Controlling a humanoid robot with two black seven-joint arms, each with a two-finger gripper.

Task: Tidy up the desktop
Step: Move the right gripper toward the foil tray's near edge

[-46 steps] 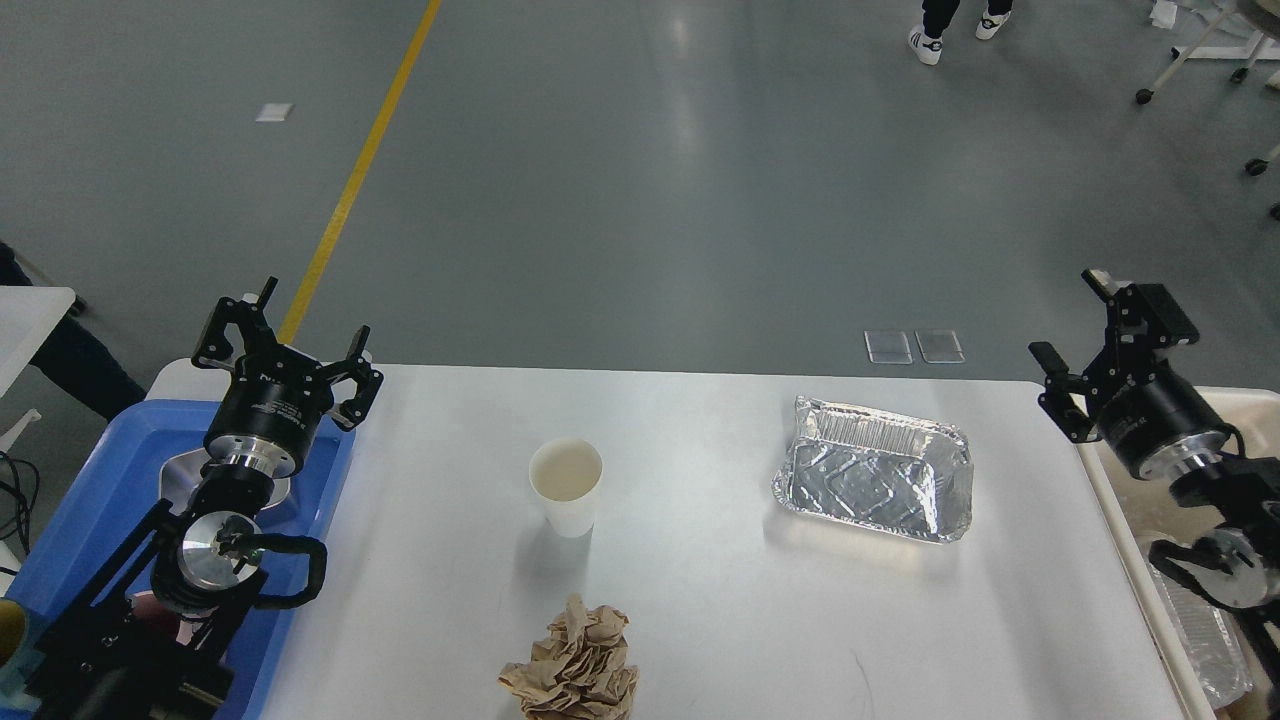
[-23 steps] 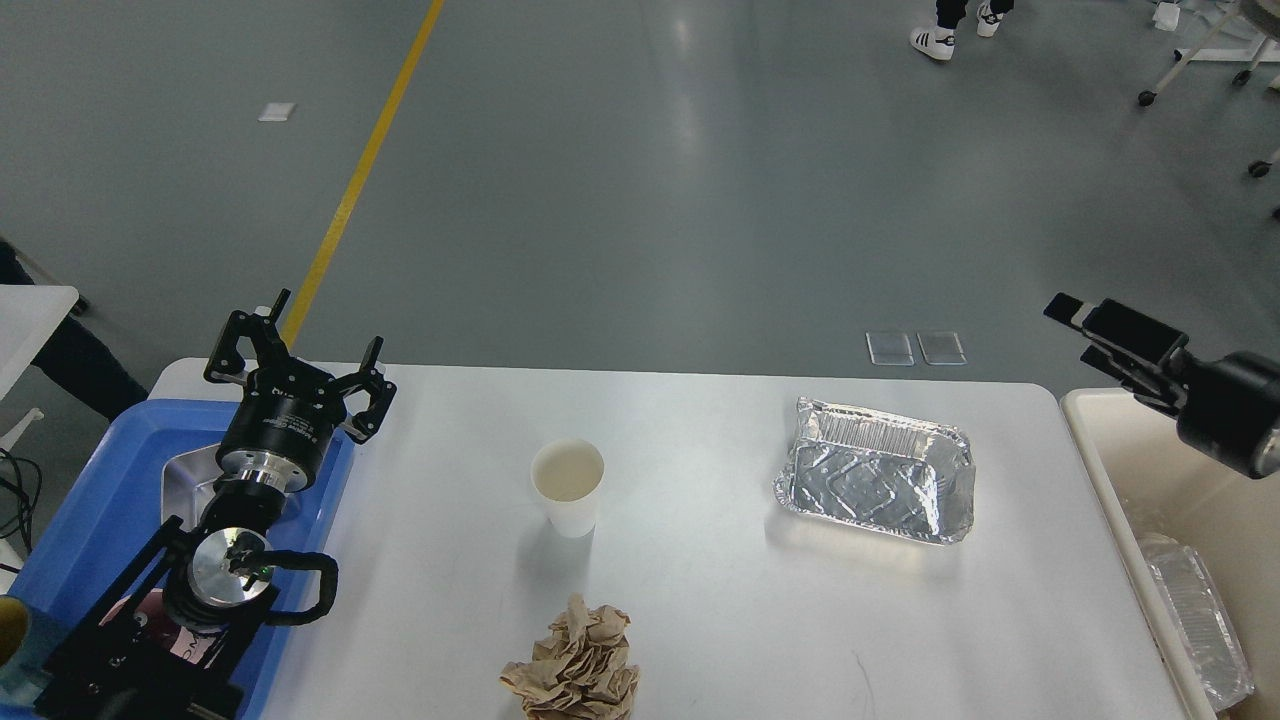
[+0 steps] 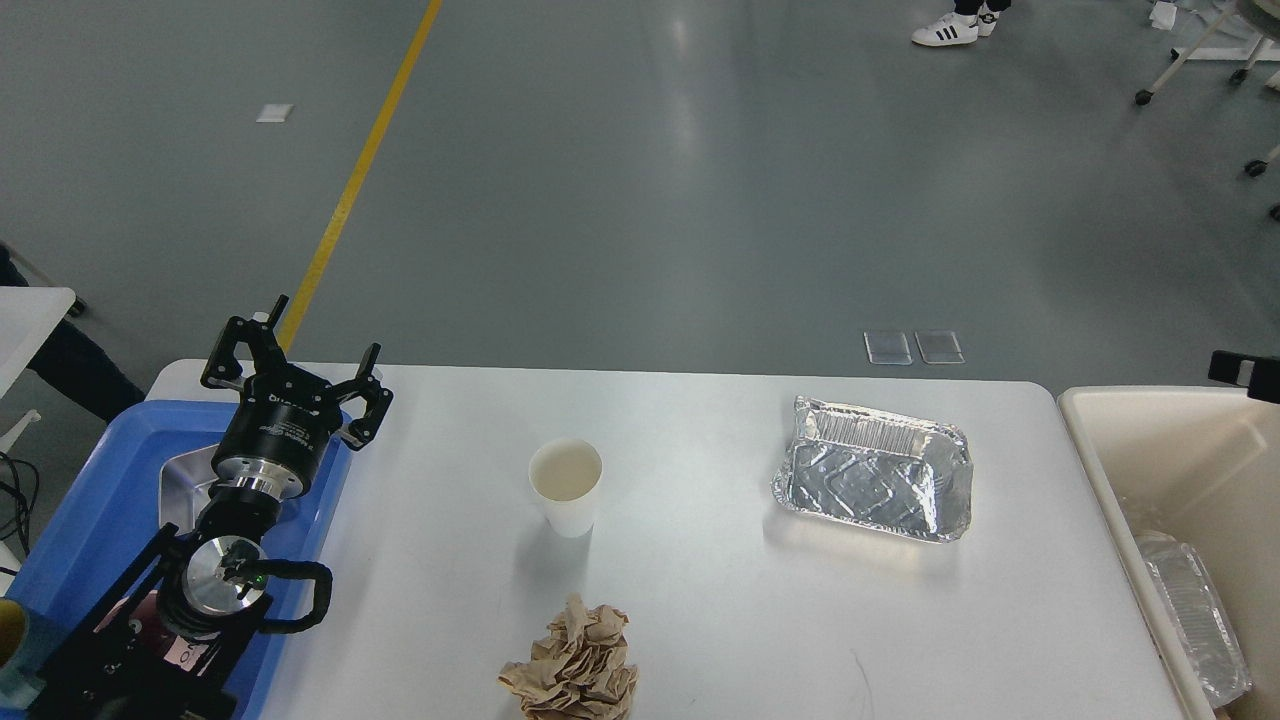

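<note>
Table (image 3: 700, 600) not tidy yet: cup (image 3: 566, 486) right of my left tool (image 3: 297, 372), which is spread wide, empty. Right tool's state I can't tell. Next: reach cup.

White lettering on the left hand (image 3: 296, 364) body is too small to read.

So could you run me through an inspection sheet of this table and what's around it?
Surface: white desktop, glossy, not yet tidied.
Job's things: paper cup upright; foil tray; crumpled brown paper at the near edge.
Clutter: blue tray at left; beige bin at right, holding a clear container.
Claws: left claw open, empty; right claw barely visible at the picture's edge, state unclear.
Cables: black cable looped on the left arm.
Surroundings: grey floor, yellow line, someone's shoes.
</note>
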